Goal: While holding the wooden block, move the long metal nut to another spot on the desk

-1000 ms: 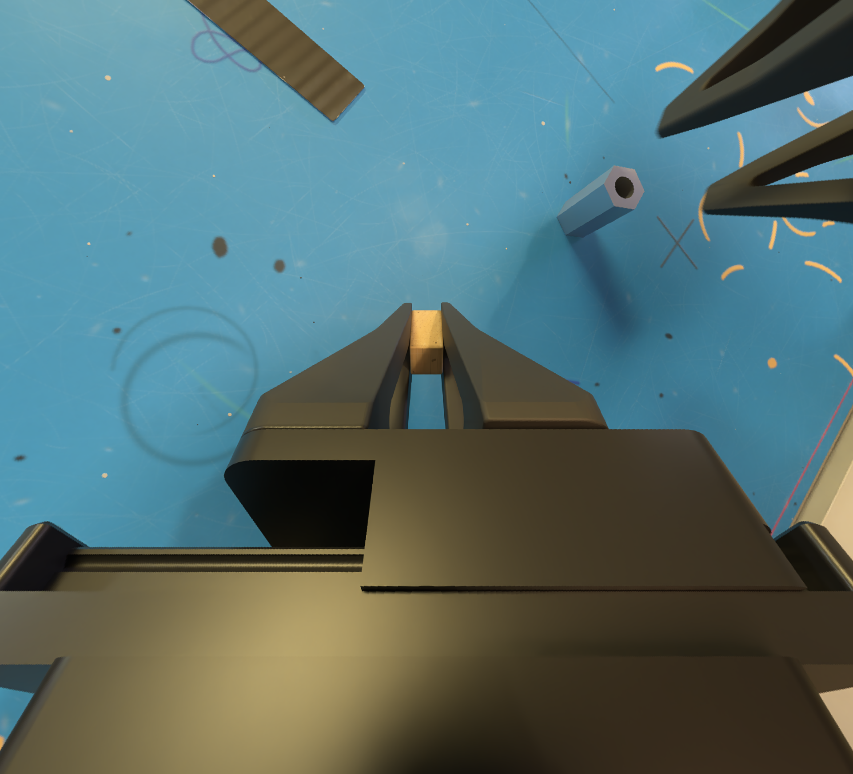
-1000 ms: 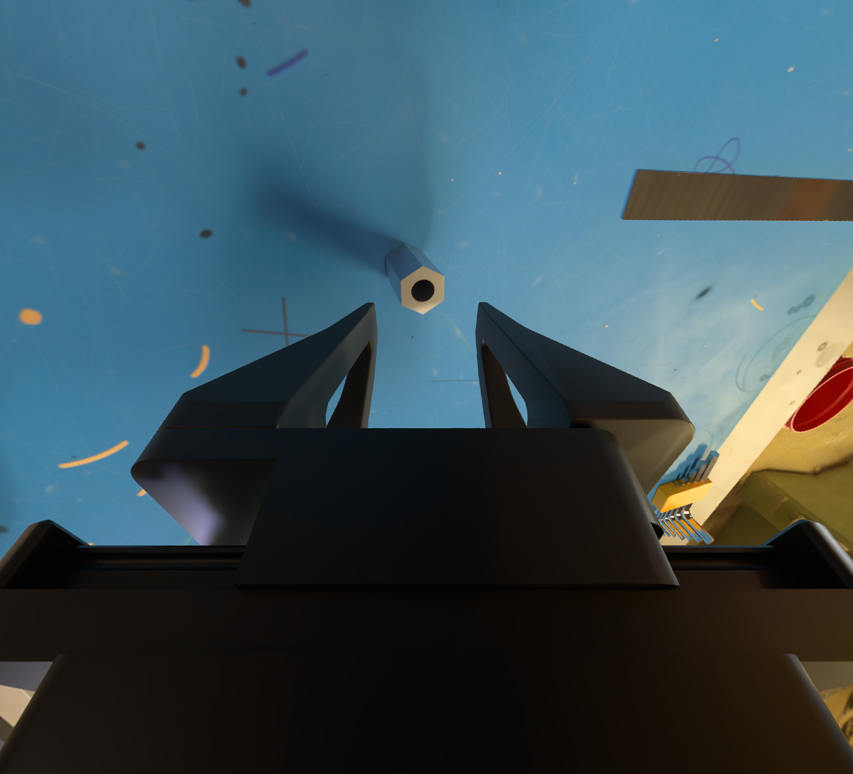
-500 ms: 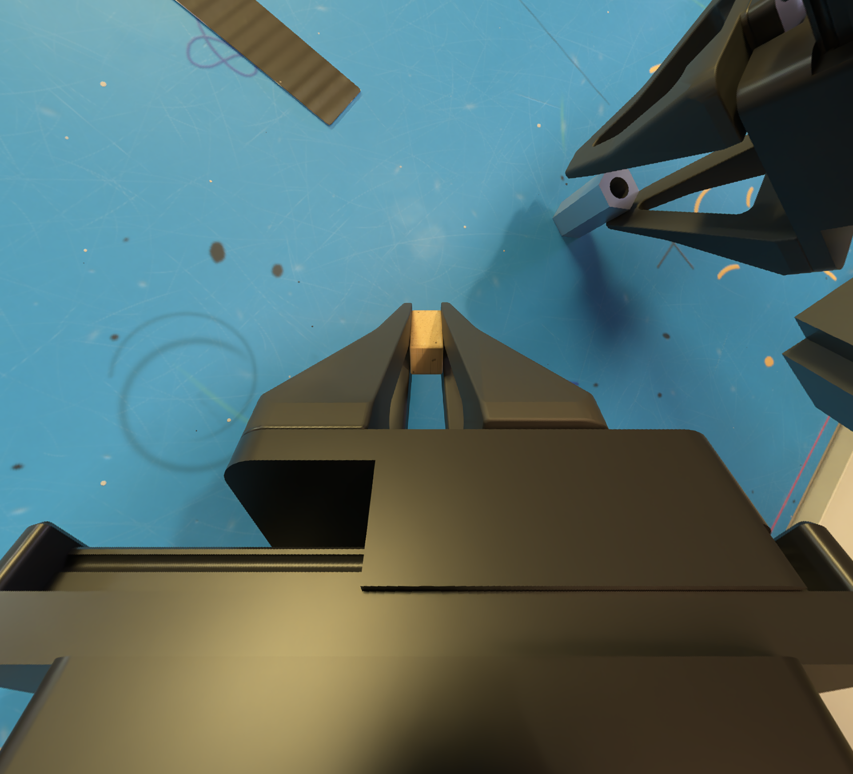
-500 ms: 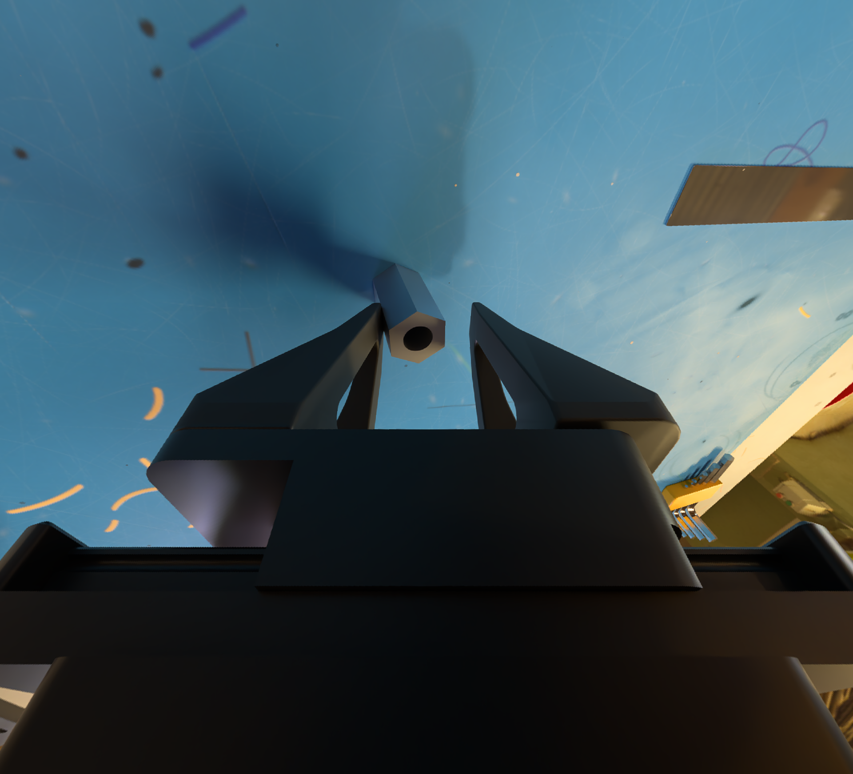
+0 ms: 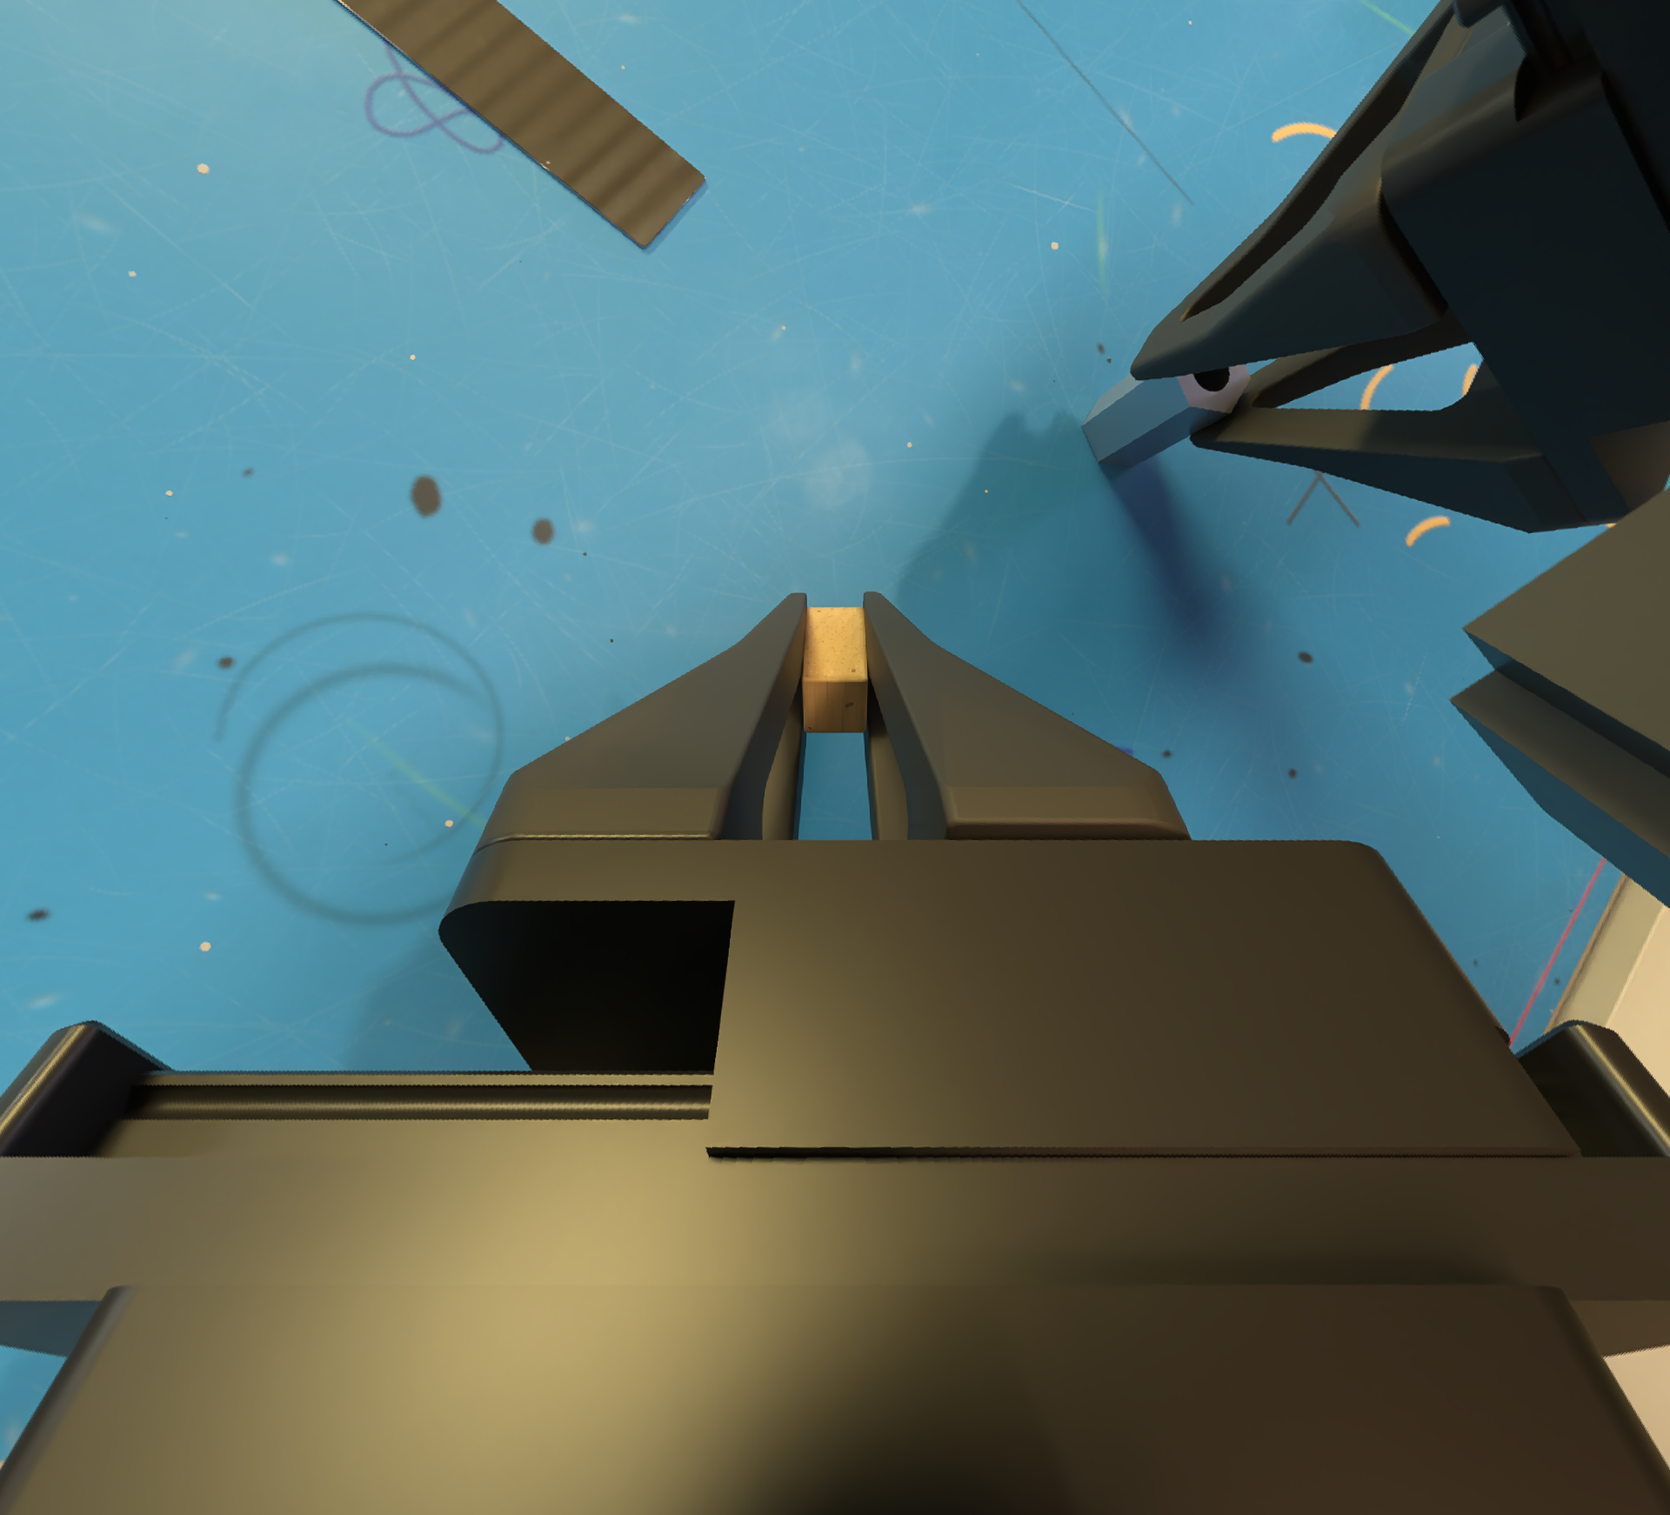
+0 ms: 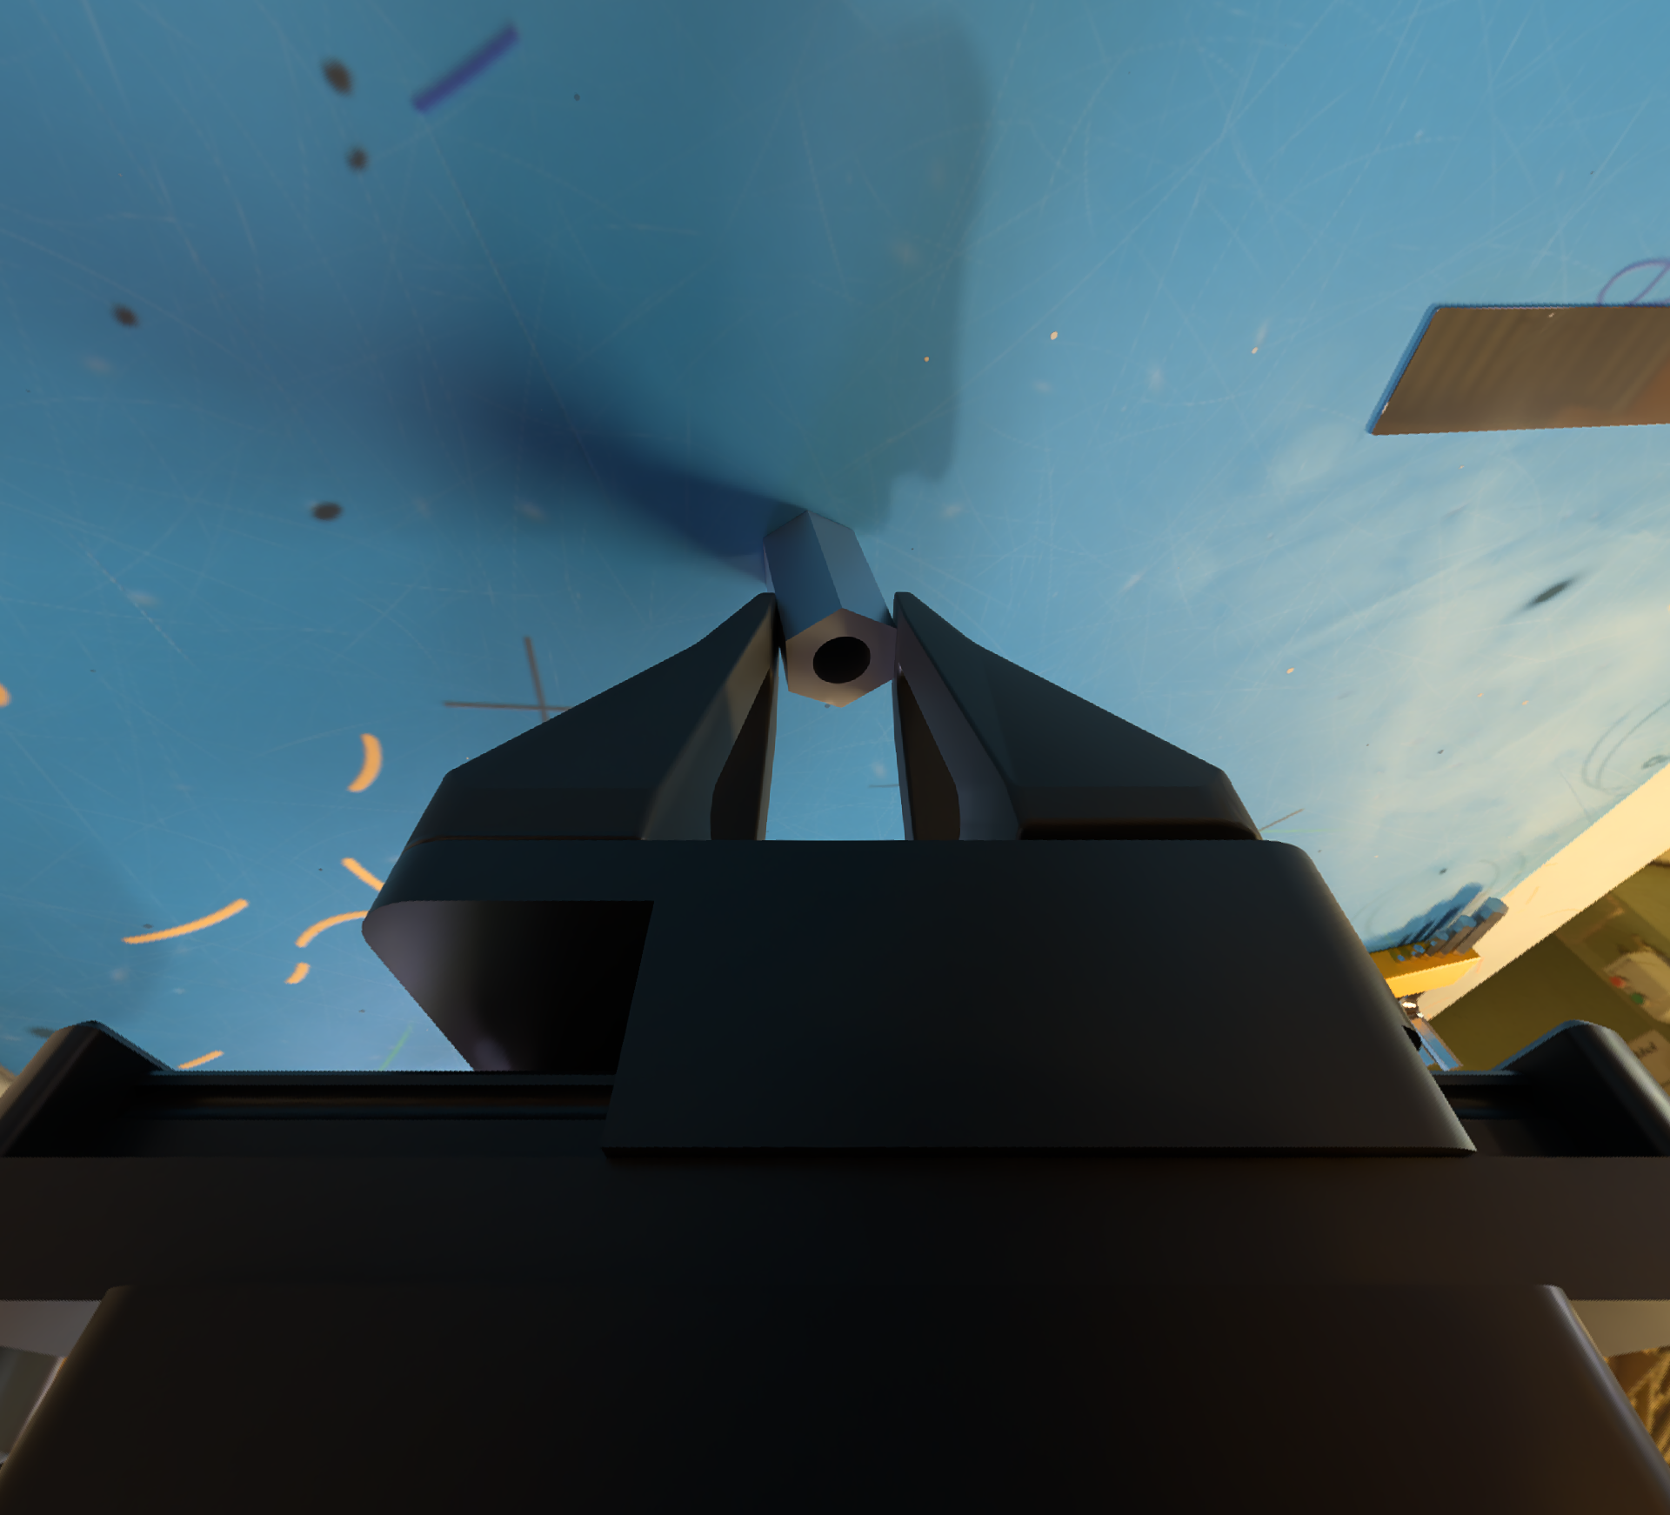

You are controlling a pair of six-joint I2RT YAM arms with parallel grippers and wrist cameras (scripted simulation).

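Note:
My left gripper (image 5: 834, 613) is shut on a small wooden block (image 5: 834, 667) and holds it above the blue desk (image 5: 813, 297). The long metal nut (image 6: 827, 613), a grey hexagonal tube, stands upright on the desk with its open top end between the fingertips of my right gripper (image 6: 836, 622). Both fingers press on its sides. In the left wrist view the nut (image 5: 1143, 419) shows at the right, with the right gripper (image 5: 1175, 401) shut around its top.
A flat metal strip (image 5: 434, 26) lies on the desk at the upper left; it also shows at the right in the right wrist view (image 6: 1527, 378). The desk edge (image 6: 1491, 911) and a yellow part (image 6: 1428, 961) are at the lower right.
My right gripper came down over the nut's top and closed its fingers on it. The left gripper has kept still with the block.

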